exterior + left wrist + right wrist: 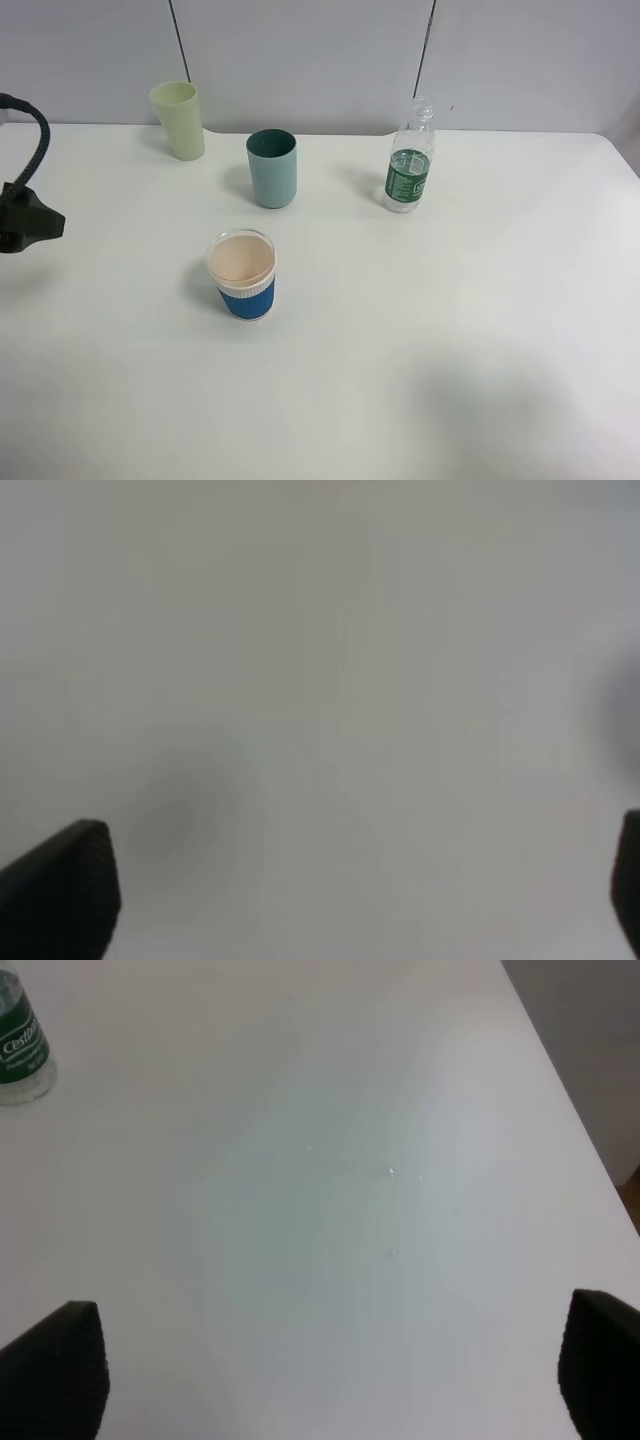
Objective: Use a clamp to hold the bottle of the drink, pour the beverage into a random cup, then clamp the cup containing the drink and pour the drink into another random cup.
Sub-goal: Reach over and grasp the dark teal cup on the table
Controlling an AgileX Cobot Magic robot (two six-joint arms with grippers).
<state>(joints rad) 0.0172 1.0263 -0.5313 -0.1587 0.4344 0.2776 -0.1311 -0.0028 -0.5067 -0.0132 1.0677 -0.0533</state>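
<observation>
Item: small clear plastic bottle with a dark green label point(409, 162), upright on the white table point(520, 300), well to the right of the plain dusty teal-blue tumbler point(271, 168) as the high camera sees it; untouched. Item: short cup with a blue ribbed sleeve and peach-cream inside point(241, 275), in front of the teal tumbler, nearer the camera and apart from it. Item: pale yellow-green tumbler point(178, 120), behind the teal tumbler and to its left. Stage, by judgement: first grasp not yet begun. Hazards: the bottle is tall and narrow, so a finger arriving off-centre would likely tip it toward the teal tumbler; a hard squeeze on thin plastic could force liquid out of the neck; whether a cap sits on it cannot be told. A pour begun wide of the teal tumbler's rim would wet the table. Right gripper point(325, 1370): fingers spread wide, empty, over bare table, the bottle far off at the edge of its wrist view. Left gripper point(345, 900): spread wide, empty, over bare table. Only part of the left arm shows in the high view, at its left edge.
</observation>
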